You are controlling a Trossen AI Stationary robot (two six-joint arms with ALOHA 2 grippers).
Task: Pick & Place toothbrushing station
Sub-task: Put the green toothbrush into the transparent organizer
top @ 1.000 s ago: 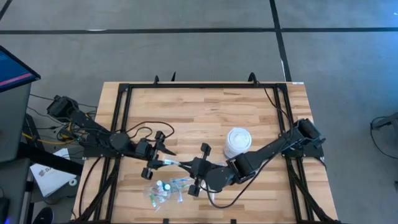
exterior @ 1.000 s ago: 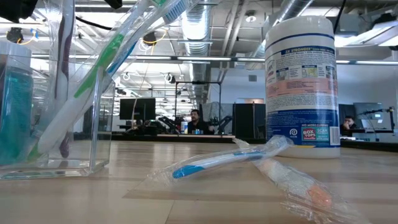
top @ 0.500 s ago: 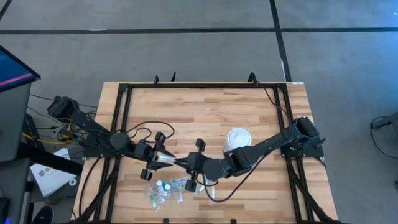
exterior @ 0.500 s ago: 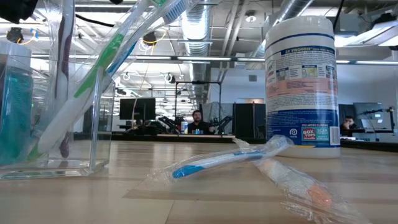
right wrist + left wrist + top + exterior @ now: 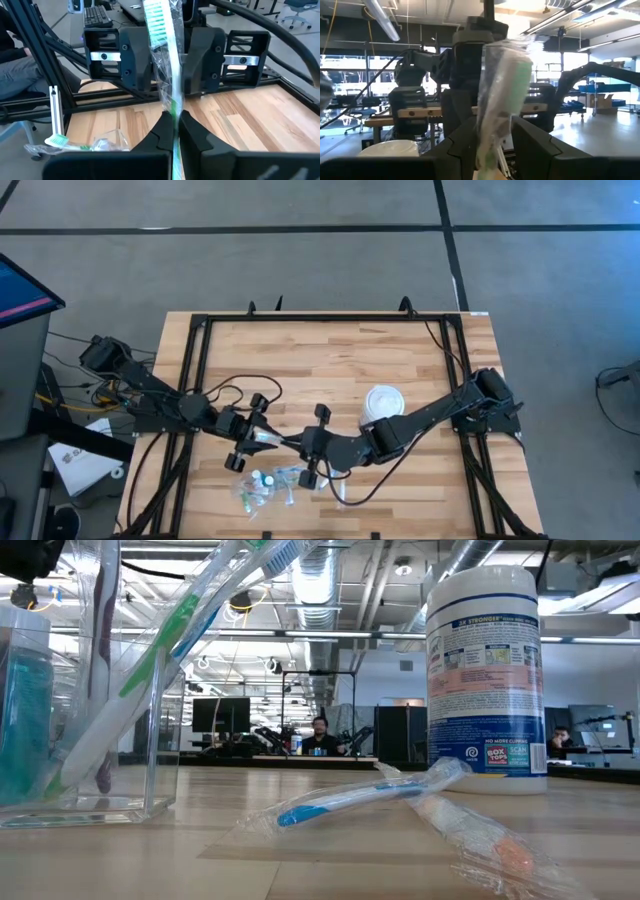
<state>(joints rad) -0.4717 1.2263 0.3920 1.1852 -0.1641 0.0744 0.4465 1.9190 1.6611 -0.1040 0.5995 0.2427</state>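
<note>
A green toothbrush in clear crinkly wrap (image 5: 282, 440) hangs in the air between my two grippers, left of the table's middle. My left gripper (image 5: 262, 437) is closing around its bristle end, and my right gripper (image 5: 303, 445) is shut on its handle end. Both ends show in the wrist views, with the left gripper (image 5: 492, 135) around the brush (image 5: 500, 95) and the right gripper (image 5: 175, 122) on the brush (image 5: 167, 65). Nearer the front edge, more wrapped toothbrushes and small blue bottles (image 5: 262, 485) lie in a pile. In the low view, toothbrushes lean in a clear box (image 5: 90, 690). My left gripper has its two fingers open around the wrapped toothbrush near the bristle end (image 5: 490, 147), coming level from the table's left. The brush is clear of the table. My right gripper pinches the wrapped handle (image 5: 175, 135) between its two fingers, coming level from the table's right, along the brush.
A white tub of wipes (image 5: 382, 408) stands right of the grippers, beside my right arm, and shows tall in the low view (image 5: 485, 670). Two wrapped toothbrushes (image 5: 370, 795) lie on the wood near the front. The table's far half is bare wood (image 5: 320, 360).
My right gripper has stayed beside my left gripper, and the toothbrush's free end now lies between my left gripper's fingers. The toothbrush has stayed lifted in my right gripper.
</note>
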